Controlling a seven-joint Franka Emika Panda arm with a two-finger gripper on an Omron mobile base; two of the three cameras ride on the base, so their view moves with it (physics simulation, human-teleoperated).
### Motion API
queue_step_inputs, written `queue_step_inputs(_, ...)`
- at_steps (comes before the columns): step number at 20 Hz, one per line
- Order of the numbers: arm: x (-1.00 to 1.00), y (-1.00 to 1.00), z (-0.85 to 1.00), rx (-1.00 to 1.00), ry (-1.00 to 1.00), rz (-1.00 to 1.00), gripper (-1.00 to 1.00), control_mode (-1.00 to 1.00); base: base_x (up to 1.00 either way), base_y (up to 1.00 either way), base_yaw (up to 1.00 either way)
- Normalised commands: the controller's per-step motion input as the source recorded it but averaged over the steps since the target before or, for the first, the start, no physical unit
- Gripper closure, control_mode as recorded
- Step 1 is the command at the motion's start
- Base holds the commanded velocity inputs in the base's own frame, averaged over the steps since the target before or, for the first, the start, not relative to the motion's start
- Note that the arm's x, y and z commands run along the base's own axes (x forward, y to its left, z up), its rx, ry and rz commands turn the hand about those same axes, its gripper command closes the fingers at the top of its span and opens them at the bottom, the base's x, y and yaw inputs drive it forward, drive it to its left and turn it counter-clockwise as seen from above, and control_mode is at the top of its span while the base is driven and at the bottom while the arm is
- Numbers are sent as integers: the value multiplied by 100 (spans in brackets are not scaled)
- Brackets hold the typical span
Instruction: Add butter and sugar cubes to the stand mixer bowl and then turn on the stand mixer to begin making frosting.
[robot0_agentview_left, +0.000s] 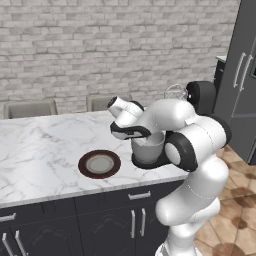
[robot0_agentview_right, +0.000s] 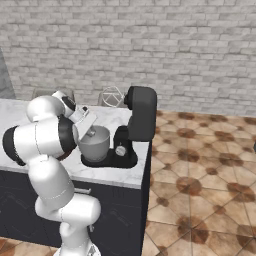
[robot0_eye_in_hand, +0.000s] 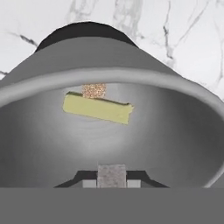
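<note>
The hand view looks straight down into the grey stand mixer bowl (robot0_eye_in_hand: 175, 131). The pale yellow butter (robot0_eye_in_hand: 97, 108) lies on its floor, with one speckled tan sugar cube (robot0_eye_in_hand: 94, 90) just behind it. My gripper (robot0_eye_in_hand: 111, 183) hangs over the bowl's near rim, its tips against the sides of another greyish sugar cube (robot0_eye_in_hand: 111, 174). From the base views, the gripper (robot0_agentview_left: 148, 134) (robot0_agentview_right: 88, 131) points down into the bowl (robot0_agentview_left: 148, 150) (robot0_agentview_right: 95, 144), which sits on the black stand mixer (robot0_agentview_left: 202, 95) (robot0_agentview_right: 141, 114). The mixer's head is tilted back, whisk (robot0_agentview_right: 112, 96) raised.
A flat brown-rimmed plate (robot0_agentview_left: 99, 164) lies on the marble counter (robot0_agentview_left: 40, 150) left of the mixer. The counter's right end is just past the mixer base (robot0_agentview_right: 125, 159). Chair backs (robot0_agentview_left: 30, 108) stand behind the counter, and a dark fridge (robot0_agentview_left: 242, 75) stands at the right.
</note>
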Motion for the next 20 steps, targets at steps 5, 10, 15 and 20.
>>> queue_step_inputs(5,-24,0,8,4,-5,0,-100,-100,0,0,0)
queue_step_inputs(10,-40,0,36,6,-10,0,-100,-100,0,0,0)
queue_step_inputs(15,-74,-21,98,20,-20,0,-100,-100,0,0,0)
queue_step_inputs(20,-84,-63,100,23,-13,0,-100,-100,0,0,0)
